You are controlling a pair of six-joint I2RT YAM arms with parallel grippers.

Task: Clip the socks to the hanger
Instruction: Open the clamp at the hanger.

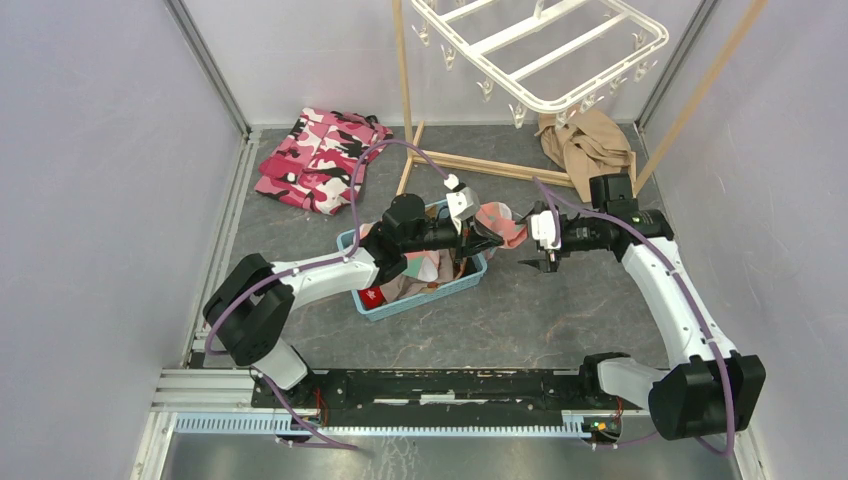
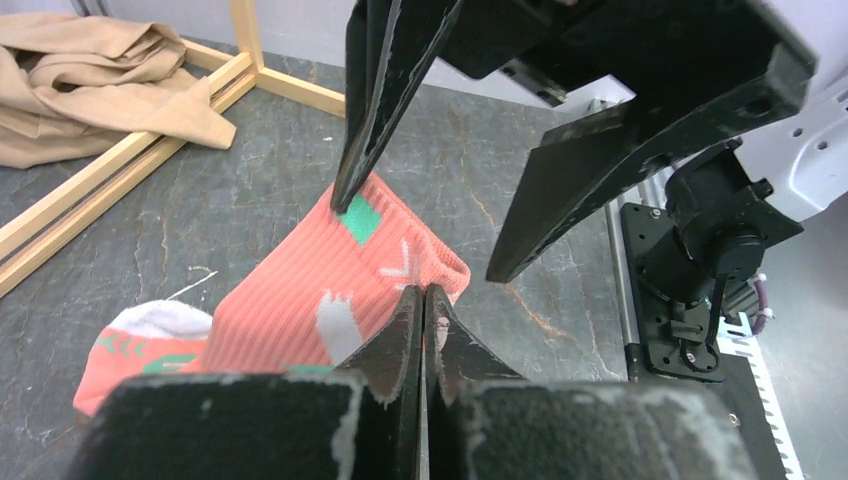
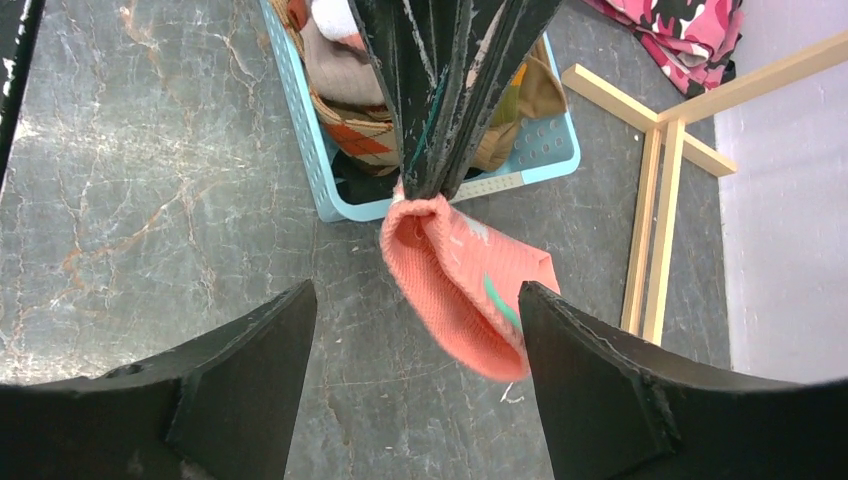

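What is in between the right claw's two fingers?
The salmon-pink sock, pinched by the shut left gripper, hangs between the jaws of the open right gripper. The right wrist view shows it best.

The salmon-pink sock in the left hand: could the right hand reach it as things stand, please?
Probably yes: the right hand is open and faces the sock, whose free end hangs clear of the shut left hand.
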